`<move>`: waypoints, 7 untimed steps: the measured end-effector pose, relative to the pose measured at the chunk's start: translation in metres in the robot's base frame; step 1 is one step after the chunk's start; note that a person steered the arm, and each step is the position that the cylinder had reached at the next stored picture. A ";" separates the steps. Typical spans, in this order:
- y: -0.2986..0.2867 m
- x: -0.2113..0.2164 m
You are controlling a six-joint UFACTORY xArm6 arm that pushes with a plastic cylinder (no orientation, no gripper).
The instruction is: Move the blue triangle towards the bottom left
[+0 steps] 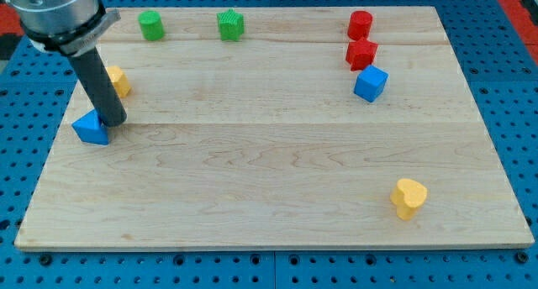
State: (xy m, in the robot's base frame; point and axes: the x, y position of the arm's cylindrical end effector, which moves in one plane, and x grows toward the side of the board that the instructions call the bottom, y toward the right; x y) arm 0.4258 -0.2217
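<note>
Tip's right behind the blue triangle (91,128)
No jaws here, just a rod: my tip (114,121) touches its upper-right side, lined up to shove it bottom-left.

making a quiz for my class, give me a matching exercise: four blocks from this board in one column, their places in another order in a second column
Blocks:
1. blue triangle
2. blue cube
3. yellow heart
4. green cylinder

Places:
A. the view's bottom right, alone
B. the view's top left edge
C. just below the two red blocks
D. the view's left, against my tip

Pairs: 1-D, 2-C, 3-A, 4-B
</note>
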 end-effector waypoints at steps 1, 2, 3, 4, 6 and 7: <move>-0.024 0.000; -0.034 0.009; -0.035 0.020; -0.032 0.039; -0.031 0.061; -0.031 0.063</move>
